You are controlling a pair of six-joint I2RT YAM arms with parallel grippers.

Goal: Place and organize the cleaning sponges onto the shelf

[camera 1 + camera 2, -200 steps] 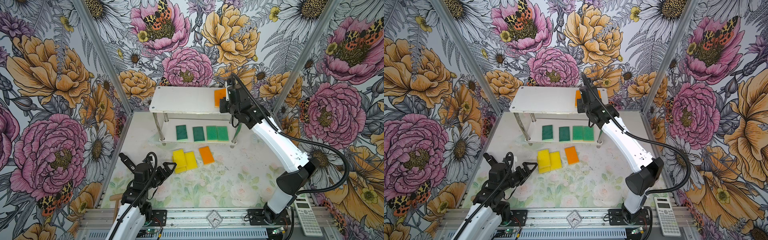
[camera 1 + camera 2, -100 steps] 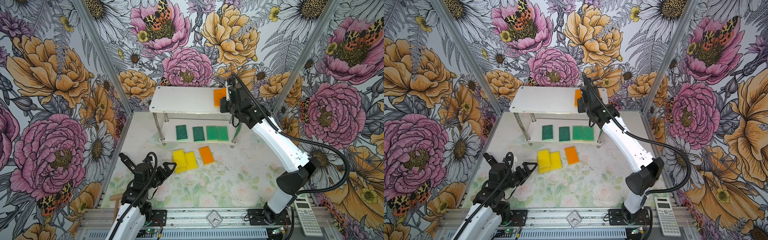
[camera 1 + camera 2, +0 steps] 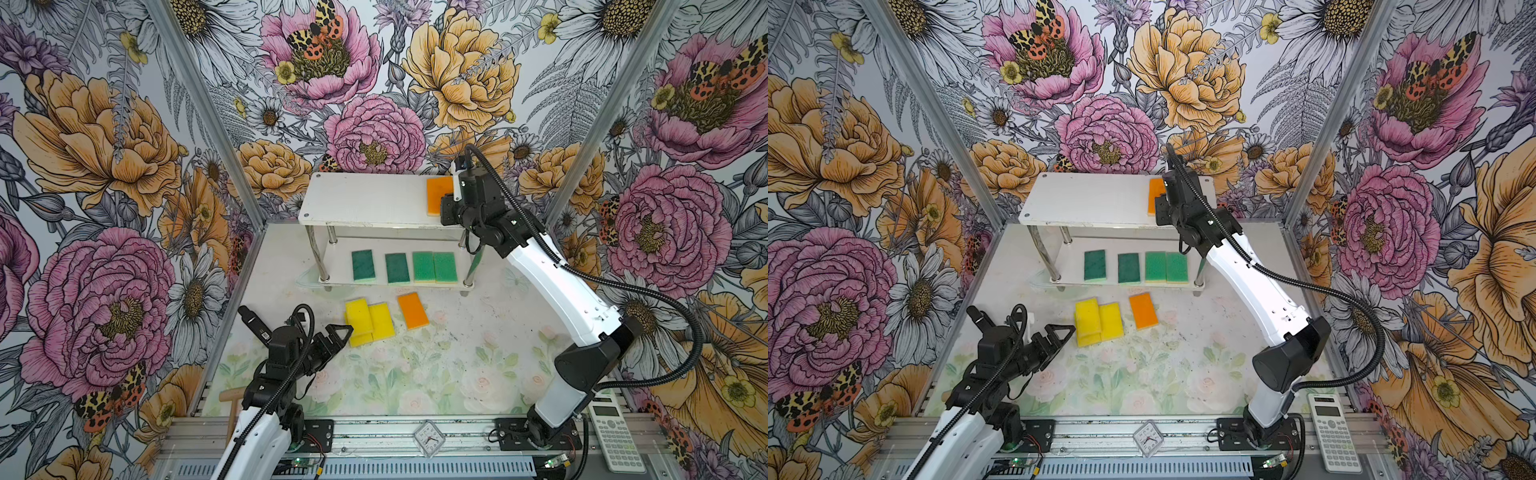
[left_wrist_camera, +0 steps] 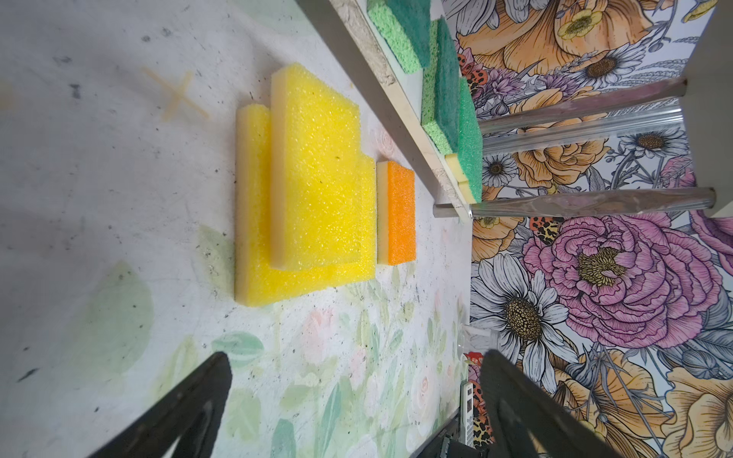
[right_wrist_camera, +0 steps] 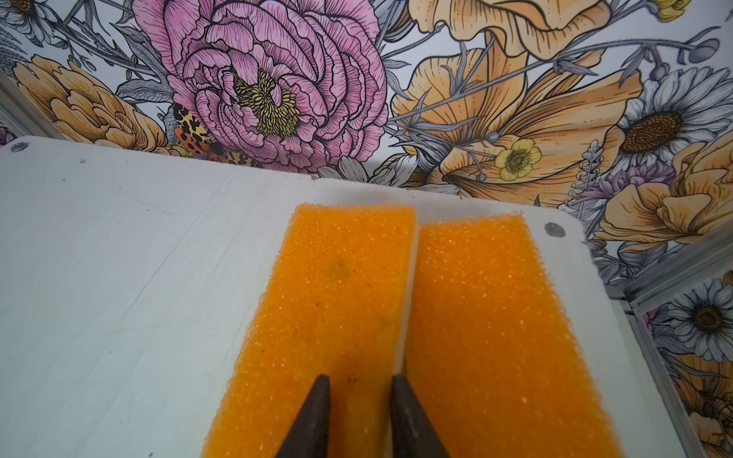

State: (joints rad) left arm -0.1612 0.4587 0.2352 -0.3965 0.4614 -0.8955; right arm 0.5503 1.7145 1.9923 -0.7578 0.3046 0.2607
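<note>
Lying flat, two orange sponges run front-to-back on the shelf.

A robotics lab test booth: floral-printed wall panels enclose a surface, with robot arms bolted to an aluminium rail.

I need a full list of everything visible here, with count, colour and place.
two-tier shelf with chrome legs: one, white, at the back
orange rectangular foam sponges: two, orange, side by side, top board
green rectangular sponges: four, two darker green, lower board
yellow rectangular sponges: three, yellow, overlapping, table before shelf
lone orange sponge: one, orange, table, beside yellow ones
calculator: one, white, front right
small clock: one, white-faced, front rail
left arm's fingers: two, black, wide apart, near yellow sponges
right arm's fingers: two, black, slightly apart, over top-board orange sponge
</note>
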